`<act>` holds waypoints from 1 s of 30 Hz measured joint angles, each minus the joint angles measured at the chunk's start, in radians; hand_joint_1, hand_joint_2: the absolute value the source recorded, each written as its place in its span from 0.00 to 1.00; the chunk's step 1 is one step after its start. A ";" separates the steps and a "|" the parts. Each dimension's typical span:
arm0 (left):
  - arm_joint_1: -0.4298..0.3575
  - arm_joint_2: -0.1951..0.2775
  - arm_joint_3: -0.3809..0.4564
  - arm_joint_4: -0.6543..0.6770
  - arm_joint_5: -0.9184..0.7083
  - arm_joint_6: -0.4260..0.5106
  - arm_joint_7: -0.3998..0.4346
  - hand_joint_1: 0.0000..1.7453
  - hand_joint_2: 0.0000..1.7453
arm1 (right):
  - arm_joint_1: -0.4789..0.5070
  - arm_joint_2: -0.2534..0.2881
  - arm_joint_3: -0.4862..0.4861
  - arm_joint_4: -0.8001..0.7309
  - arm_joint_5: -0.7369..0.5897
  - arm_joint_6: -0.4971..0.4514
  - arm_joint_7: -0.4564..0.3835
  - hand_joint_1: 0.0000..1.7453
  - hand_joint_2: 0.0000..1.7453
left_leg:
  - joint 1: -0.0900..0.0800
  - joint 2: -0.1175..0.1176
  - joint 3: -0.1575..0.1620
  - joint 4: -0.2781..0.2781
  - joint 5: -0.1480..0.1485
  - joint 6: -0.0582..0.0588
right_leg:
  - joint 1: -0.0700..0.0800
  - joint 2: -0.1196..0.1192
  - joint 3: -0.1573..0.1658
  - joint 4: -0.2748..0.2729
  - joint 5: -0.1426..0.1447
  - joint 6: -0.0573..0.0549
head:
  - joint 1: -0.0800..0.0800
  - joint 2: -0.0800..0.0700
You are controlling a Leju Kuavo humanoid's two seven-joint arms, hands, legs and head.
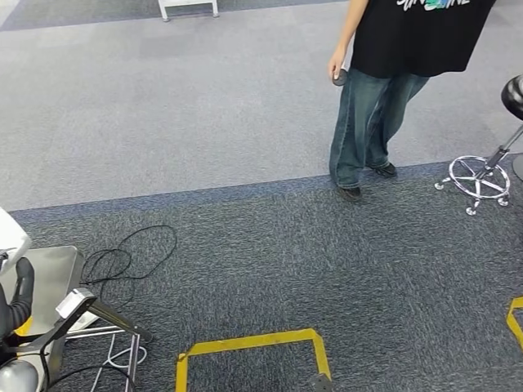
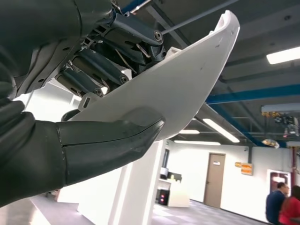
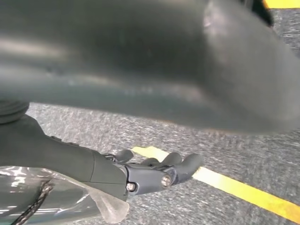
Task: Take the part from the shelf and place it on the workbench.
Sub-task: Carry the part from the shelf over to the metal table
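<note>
Left robot hand [image 2: 88,93] around white part [image 2: 183,89]

An open-plan office or lab hall: grey carpet [image 1: 185,106] marked with yellow floor tape [image 1: 252,341], a wheeled stool [image 1: 487,163] at right, exposed ceiling with strip lights [image 2: 283,55].

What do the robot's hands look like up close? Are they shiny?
The left hand has a thick, smooth grey thumb and darker slim fingers with bare metal rods and round pins. The right hand is dark grey too, with rounded fingertips and small silvery screws. They look matte, not shiny.
</note>
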 joint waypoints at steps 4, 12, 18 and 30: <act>-0.008 0.004 -0.001 0.008 -0.009 0.000 0.001 1.00 1.00 | -0.003 0.004 0.000 0.000 0.001 -0.001 0.001 0.00 0.00 | -0.001 0.055 -0.032 0.058 -0.033 -0.017 | 0.000 -0.049 0.009 -0.008 0.003 -0.022 | -0.006 0.000; -0.027 0.007 -0.034 0.041 -0.045 0.000 0.024 1.00 1.00 | -0.001 0.004 -0.004 0.000 -0.005 -0.008 -0.010 0.00 0.00 | -0.009 0.159 -0.049 0.095 -0.002 -0.009 | 0.015 -0.155 0.030 -0.009 -0.019 -0.031 | -0.011 0.000; -0.058 0.007 -0.097 0.072 -0.080 0.000 0.063 1.00 1.00 | -0.004 -0.003 -0.012 -0.003 -0.008 -0.006 -0.020 0.00 0.00 | -0.023 0.164 -0.004 -0.009 0.008 0.025 | 0.019 -0.191 0.036 -0.001 -0.042 -0.007 | -0.008 0.000; -0.099 0.006 -0.238 0.133 -0.108 0.000 0.125 1.00 1.00 | 0.009 -0.031 -0.036 -0.003 -0.013 0.001 -0.012 0.00 0.00 | -0.007 0.007 -0.009 0.000 0.006 0.014 | -0.002 0.024 -0.025 0.002 0.018 0.005 | 0.002 0.000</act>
